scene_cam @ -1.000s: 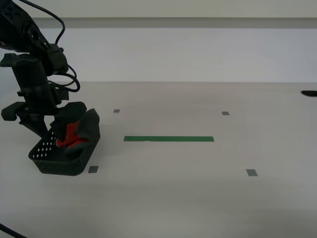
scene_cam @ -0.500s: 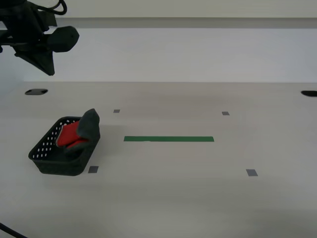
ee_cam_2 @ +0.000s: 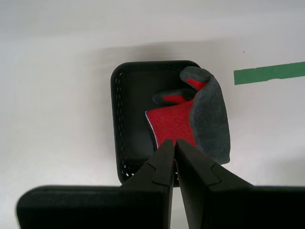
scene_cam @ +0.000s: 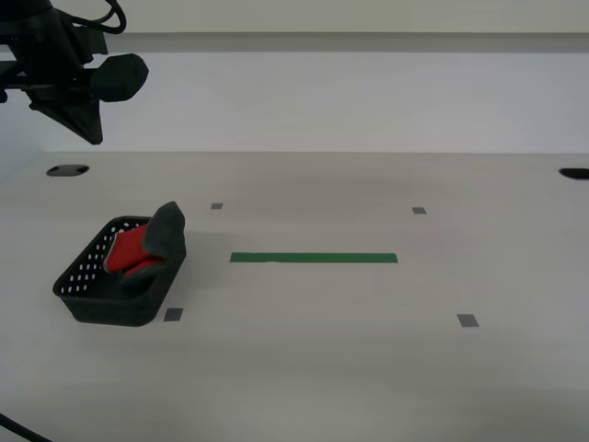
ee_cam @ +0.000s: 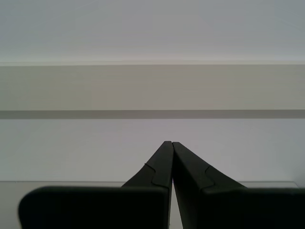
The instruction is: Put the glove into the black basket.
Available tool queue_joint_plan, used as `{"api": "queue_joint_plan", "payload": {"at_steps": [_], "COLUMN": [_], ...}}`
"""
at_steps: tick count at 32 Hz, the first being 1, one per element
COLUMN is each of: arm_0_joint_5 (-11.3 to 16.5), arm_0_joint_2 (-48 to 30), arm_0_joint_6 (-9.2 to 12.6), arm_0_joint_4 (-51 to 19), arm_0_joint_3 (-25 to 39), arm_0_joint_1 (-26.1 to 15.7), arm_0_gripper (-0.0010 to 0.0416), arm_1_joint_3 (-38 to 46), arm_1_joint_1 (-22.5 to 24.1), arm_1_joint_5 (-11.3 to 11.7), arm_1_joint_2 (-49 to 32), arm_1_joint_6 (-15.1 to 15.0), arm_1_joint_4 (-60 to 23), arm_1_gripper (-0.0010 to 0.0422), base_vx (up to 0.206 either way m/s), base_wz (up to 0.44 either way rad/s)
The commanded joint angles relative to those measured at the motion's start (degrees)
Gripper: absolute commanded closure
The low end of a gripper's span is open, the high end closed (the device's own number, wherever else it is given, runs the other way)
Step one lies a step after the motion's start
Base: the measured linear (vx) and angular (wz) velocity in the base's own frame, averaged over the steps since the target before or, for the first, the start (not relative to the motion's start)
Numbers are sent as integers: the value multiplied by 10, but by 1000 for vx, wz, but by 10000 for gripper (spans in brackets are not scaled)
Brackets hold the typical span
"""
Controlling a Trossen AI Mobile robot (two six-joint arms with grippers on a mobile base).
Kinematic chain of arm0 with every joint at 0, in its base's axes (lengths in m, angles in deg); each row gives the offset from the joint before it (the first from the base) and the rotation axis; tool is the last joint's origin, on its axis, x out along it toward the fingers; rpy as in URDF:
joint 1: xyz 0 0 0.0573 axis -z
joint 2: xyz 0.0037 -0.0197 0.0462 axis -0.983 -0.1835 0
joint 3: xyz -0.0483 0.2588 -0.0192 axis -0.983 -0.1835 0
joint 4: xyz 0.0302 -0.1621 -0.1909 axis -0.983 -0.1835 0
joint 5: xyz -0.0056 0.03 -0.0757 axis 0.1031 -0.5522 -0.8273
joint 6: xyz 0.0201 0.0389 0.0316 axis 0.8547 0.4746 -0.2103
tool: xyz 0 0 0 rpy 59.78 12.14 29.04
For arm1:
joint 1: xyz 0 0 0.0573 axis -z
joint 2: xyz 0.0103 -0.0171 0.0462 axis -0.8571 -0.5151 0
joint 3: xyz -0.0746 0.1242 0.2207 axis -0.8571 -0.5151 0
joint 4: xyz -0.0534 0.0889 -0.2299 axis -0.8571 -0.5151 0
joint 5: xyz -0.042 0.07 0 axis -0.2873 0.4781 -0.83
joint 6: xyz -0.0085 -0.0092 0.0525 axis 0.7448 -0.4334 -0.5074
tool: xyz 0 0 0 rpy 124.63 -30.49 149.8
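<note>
The black basket (scene_cam: 103,296) stands on the white table at the exterior view's left. The glove (scene_cam: 147,244) lies in it, red cuff inside and a dark grey part standing up over the rim nearest the green tape. The second wrist view looks down on the basket (ee_cam_2: 116,119) and the glove (ee_cam_2: 190,119). My second gripper (ee_cam_2: 174,141) is shut and empty; it hangs high above the basket (scene_cam: 92,136). My first gripper (ee_cam: 169,143) is shut and empty, facing a bare wall; it does not show in the exterior view.
A green tape strip (scene_cam: 313,258) lies mid-table, also showing in the second wrist view (ee_cam_2: 269,73). Small grey squares (scene_cam: 467,320) mark the table. Dark holes sit near the table's far corners (scene_cam: 67,170), (scene_cam: 575,173). A pale wall runs behind.
One second ago my second gripper was down at the basket by the glove. It has since lifted high above it, empty. The glove stays in the basket.
</note>
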Motion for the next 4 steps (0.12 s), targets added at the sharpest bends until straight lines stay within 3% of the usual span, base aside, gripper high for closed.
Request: {"api": "queue_joint_plan", "payload": {"at_steps": [1, 4], "arm_0_joint_5": [0, 0], "arm_0_joint_2": [0, 0], "arm_0_joint_6": [0, 0], "arm_0_joint_4": [1, 1], "arm_0_joint_3": [1, 1], "arm_0_joint_1": [0, 0], "arm_0_gripper": [405, 405], "arm_1_joint_3": [0, 0], "arm_1_joint_1": [0, 0], "arm_1_joint_5": [-1, -1], "arm_1_joint_2": [0, 0], "arm_1_joint_6": [1, 1], "arm_1_joint_4": [2, 4], "arm_1_gripper": [408, 408], "base_vx": [0, 0], "base_wz": [0, 0]}}
